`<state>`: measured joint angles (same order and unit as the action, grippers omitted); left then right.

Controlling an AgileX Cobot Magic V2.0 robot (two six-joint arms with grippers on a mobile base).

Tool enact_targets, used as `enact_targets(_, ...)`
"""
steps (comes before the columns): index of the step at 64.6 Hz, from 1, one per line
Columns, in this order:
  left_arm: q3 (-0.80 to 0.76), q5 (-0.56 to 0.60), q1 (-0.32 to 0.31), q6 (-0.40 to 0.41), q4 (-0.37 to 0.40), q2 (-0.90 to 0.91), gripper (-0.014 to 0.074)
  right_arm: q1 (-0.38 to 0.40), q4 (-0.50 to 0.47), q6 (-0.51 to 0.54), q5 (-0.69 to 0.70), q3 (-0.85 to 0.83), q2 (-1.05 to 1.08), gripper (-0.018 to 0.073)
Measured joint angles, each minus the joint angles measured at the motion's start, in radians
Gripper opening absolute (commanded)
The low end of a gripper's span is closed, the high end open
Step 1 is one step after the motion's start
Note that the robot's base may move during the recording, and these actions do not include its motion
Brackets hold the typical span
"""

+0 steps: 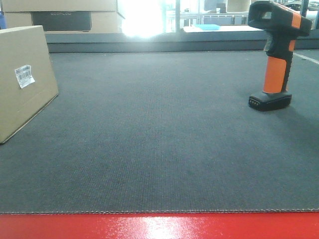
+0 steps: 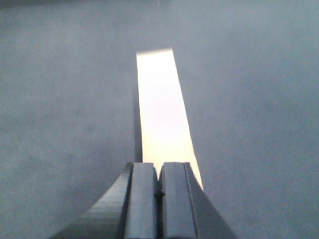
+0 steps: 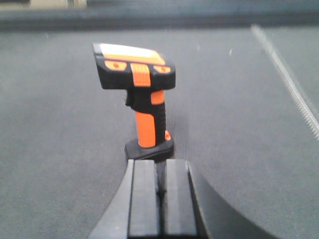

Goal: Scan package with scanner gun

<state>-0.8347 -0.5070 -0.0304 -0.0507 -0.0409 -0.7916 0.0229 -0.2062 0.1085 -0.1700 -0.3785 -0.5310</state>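
In the front view, the package (image 1: 25,79) stands at the left edge of the dark grey mat (image 1: 159,149) on the worktop, tilted back, its left part cut off by the frame; a small white barcode sticker (image 1: 24,76) shows on its face. The scanner gun (image 1: 277,55) stands upright on its black foot at the far right, well apart from the package. Neither gripper appears here. Behind, a larger cardboard box (image 1: 62,17) with a dark panel is partly washed out by glare.

In the left wrist view, the left gripper (image 2: 159,194) is closed, fingers pressed together, holding nothing. Beyond it a bright overexposed strip (image 2: 162,109) is the narrow top of the standing package.

In the right wrist view, the right gripper (image 3: 160,194) is likewise closed and empty, just in front of the upright scanner gun (image 3: 142,99), hiding part of its foot.
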Motion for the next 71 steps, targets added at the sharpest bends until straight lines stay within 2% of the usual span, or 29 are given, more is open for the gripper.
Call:
enact_targets(9, 0.162, 0.150, 0.000, 0.000, 0.023, 0.170, -0.0111, 0.000, 0.002, 0.000, -0.003, 0.060, 0.139, -0.0166)
enact_targets(20, 0.283, 0.225, 0.000, 0.000, 0.059, 0.325, -0.0111, 0.000, 0.002, 0.000, -0.025, 0.071, 0.279, -0.0166)
enact_targets(34, 0.322, 0.236, 0.000, 0.001, 0.068, 0.420, -0.0111, 0.000, 0.002, 0.000, -0.025, 0.071, 0.364, -0.0166)
enact_targets(71, 0.322, 0.240, 0.000, 0.001, 0.069, 0.424, -0.0111, 0.000, 0.002, 0.000, -0.027, 0.071, 0.364, -0.0166)
